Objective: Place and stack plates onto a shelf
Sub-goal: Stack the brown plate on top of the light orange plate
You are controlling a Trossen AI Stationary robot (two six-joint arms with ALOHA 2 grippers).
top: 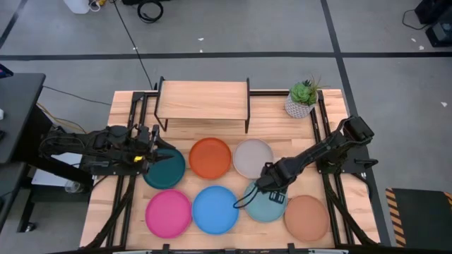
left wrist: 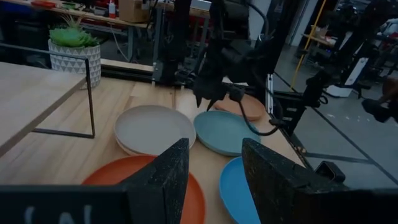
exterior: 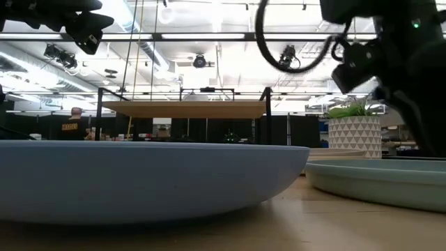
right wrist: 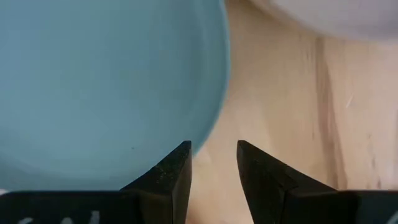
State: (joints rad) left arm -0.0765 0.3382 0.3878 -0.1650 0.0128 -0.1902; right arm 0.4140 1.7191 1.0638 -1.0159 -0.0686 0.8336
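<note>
Plates: dark teal (top: pixel 165 168), orange (top: pixel 210 157), cream (top: pixel 253 157), pink (top: pixel 169 212), blue (top: pixel 215 209), pale teal (top: pixel 266 203), tan (top: pixel 306 217). Shelf (top: pixel 203 101) light wood, black legs. Plant pot (top: pixel 299 106) white, diamond-patterned.

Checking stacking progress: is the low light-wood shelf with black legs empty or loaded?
Empty. The low light-wood shelf shows a bare top from above; the round plates lie on the slatted wooden tabletop.

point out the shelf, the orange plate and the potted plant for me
shelf (top: pixel 203 99), high view, middle of its wooden top
orange plate (top: pixel 210 158), high view, centre of the plate
potted plant (top: pixel 301 99), high view, where leaves meet the white pot
</note>
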